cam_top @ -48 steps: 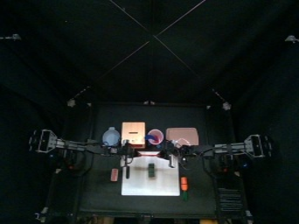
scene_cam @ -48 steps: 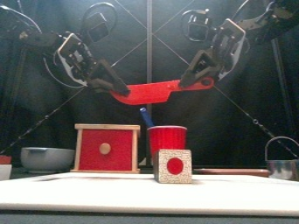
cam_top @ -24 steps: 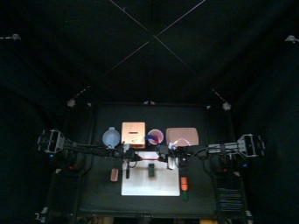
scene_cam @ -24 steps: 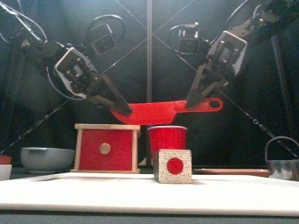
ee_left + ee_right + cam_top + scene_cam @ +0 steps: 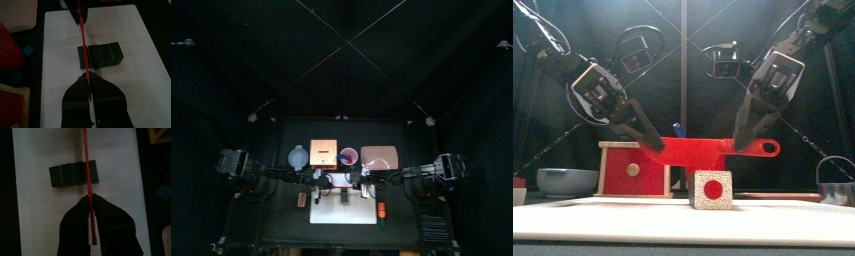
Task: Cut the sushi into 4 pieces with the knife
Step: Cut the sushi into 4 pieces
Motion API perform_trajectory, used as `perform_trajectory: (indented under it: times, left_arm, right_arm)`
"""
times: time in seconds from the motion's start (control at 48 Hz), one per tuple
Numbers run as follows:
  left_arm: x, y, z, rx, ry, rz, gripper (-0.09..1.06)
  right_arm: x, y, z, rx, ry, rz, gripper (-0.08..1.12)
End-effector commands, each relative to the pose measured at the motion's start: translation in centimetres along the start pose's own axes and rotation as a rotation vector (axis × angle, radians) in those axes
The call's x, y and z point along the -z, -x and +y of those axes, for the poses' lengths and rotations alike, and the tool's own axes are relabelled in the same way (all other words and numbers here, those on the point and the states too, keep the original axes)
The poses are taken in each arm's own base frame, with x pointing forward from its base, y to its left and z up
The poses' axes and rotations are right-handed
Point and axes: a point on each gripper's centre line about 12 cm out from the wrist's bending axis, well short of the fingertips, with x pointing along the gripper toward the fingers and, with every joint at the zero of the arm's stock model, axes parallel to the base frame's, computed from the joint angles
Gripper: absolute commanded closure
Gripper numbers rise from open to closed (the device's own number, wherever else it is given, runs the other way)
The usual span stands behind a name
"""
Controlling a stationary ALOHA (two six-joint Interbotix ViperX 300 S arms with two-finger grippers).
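Observation:
A red toy knife point(image 5: 700, 151) hangs level, held at both ends. My left gripper point(image 5: 655, 150) is shut on its blade end and my right gripper point(image 5: 742, 138) is shut on its handle end. Just beneath it the sushi roll point(image 5: 714, 189) lies on the white cutting board point(image 5: 342, 211), showing its speckled end face with a red centre. In the left wrist view the knife point(image 5: 82, 35) runs across the dark roll point(image 5: 100, 55) near one end. The right wrist view shows the knife point(image 5: 86, 163) over the roll point(image 5: 73, 173) in the same way, with my right gripper point(image 5: 90, 203) behind it.
Behind the board stand the wooden box with a red drawer front point(image 5: 635, 168), the red cup point(image 5: 704, 172), the blue-grey bowl point(image 5: 567, 181) at the left and the metal cutter point(image 5: 838, 187) at the right. The pink tray point(image 5: 378, 156) lies at the back right.
Both arms have come down together, bringing the red knife from well above the cup to just over the sushi roll. The roll has not moved.

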Motion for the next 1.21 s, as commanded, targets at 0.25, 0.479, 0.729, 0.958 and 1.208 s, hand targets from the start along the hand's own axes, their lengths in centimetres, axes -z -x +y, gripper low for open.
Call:
perform_trajectory:
  times: [0.25, 0.479, 0.729, 0.958, 1.208]
  left_arm:
    - [0.0, -1.2, -0.3, 0.001, 0.022, 0.003, 0.76]
    - [0.1, -1.2, -1.0, 0.016, 0.011, 0.006, 0.76]
    - [0.4, -1.5, -2.0, 0.038, -0.002, 0.017, 0.76]
    - [0.8, -1.7, -2.3, 0.046, -0.006, 0.031, 0.76]
    - [3.9, -3.5, -2.3, 0.036, 0.021, 0.13, 0.76]
  right_arm:
    - [1.0, -0.6, 0.0, 0.0, -0.015, 0.026, 0.74]
    - [0.4, -0.5, 0.5, -0.01, -0.003, 0.011, 0.74]
    - [0.6, -0.6, 0.9, -0.019, -0.008, 0.017, 0.74]
    - [1.0, -1.2, 1.0, -0.019, -0.006, 0.033, 0.74]
    - [2.9, -3.7, 0.5, -0.003, -0.023, 0.105, 0.74]
